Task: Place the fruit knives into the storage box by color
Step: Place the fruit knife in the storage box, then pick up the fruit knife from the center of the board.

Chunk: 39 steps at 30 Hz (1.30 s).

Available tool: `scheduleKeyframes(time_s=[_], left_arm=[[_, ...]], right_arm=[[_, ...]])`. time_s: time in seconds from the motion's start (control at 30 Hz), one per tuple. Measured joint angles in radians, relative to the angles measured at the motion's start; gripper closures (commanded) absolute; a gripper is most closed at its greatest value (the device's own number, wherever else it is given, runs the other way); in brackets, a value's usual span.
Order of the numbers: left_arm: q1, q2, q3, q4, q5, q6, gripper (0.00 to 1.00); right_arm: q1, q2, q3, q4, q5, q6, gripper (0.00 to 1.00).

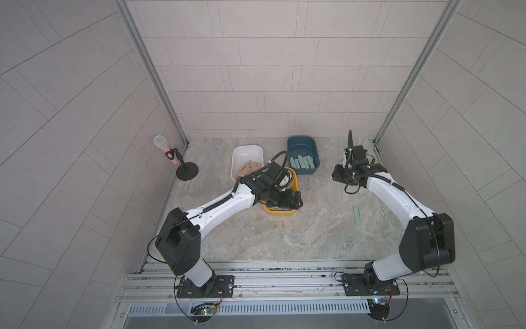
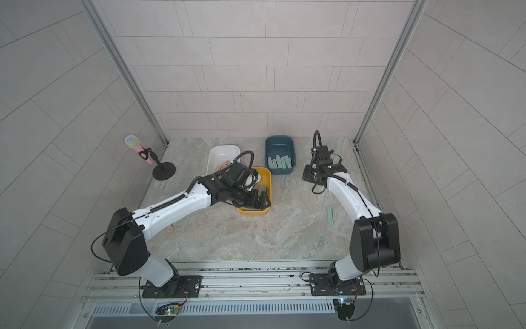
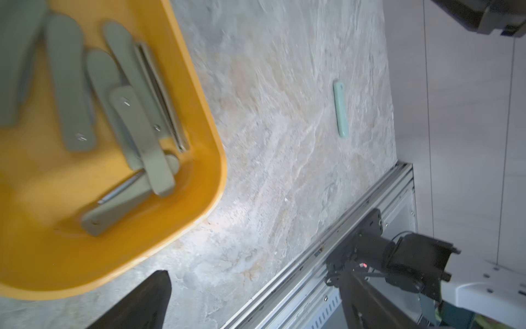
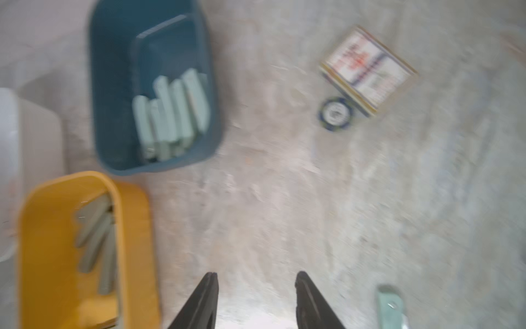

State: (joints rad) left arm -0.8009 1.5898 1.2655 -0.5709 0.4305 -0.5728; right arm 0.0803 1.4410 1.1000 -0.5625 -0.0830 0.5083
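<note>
Three storage boxes stand at the back in both top views. The white box [image 1: 247,151] holds peach-pink fruit knives [image 1: 248,168]. Olive-green knives [image 3: 74,85] lie in the yellow box [image 1: 294,182], and pale teal knives [image 1: 303,162] in the dark blue box [image 1: 302,142]. One teal knife [image 1: 357,215] lies loose on the table on the right. A pink knife end [image 2: 170,228] shows beside my left arm. My left gripper [image 1: 293,199] hangs open over the yellow box's near end, empty. My right gripper [image 4: 256,275], right of the blue box, is open and empty, with the loose teal knife [image 4: 390,304] beside it.
A pink toy microphone on a black stand [image 1: 182,165] is at the back left. A small printed card box [image 4: 367,71] and a round blue chip [image 4: 334,114] lie on the table near my right arm. Metal rails [image 1: 284,273] run along the front edge.
</note>
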Motion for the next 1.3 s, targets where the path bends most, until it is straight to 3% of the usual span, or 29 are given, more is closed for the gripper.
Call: scheduleKeyframes(time_s=[0.1,0.23,0.43,0.7,0.83,1.1,1.3], left_arm=[[-0.074,0.000,-0.024,0.021,-0.002,-0.013,0.00],[-0.091,0.003,-0.036,0.045,0.003,-0.019,0.00],[-0.079,0.003,-0.036,0.042,0.003,-0.010,0.00],[-0.050,0.006,-0.036,0.044,0.033,-0.003,0.00],[-0.043,0.016,-0.036,0.045,0.045,-0.002,0.00],[-0.029,0.019,-0.037,0.050,0.056,-0.002,0.00],[-0.008,0.023,-0.033,0.043,0.063,0.002,0.00]], right_arm=[[-0.109,-0.063,-0.162,-0.031,0.019,-0.004,0.50],[-0.191,-0.049,-0.233,-0.083,0.032,-0.023,0.45],[-0.198,0.038,-0.236,-0.095,0.008,-0.038,0.44],[-0.198,0.034,-0.296,-0.110,0.000,-0.034,0.47],[-0.198,0.042,-0.296,-0.109,0.014,-0.032,0.53],[-0.196,0.105,-0.270,-0.077,0.002,-0.021,0.78],[-0.183,0.076,-0.267,-0.097,-0.002,-0.022,0.80]])
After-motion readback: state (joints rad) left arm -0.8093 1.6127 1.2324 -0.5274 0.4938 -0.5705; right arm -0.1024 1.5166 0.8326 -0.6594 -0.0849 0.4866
